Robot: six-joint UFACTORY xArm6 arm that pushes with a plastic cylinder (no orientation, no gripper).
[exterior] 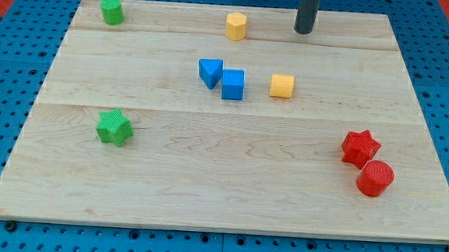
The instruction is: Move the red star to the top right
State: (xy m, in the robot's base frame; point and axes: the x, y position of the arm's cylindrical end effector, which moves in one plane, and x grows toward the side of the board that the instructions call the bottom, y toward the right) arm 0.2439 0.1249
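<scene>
The red star (361, 147) lies on the wooden board (228, 196) at the view's lower right. A red cylinder (375, 178) touches it just below and to the right. My tip (304, 31) stands near the board's top edge, right of centre, far above and to the left of the red star. It touches no block.
A yellow hexagonal block (236, 25) sits left of my tip. A yellow cube (281, 86), a blue cube (232, 85) and a blue triangle (209, 71) lie mid-board. A green cylinder (111, 10) is top left, a green star (114, 127) at the left.
</scene>
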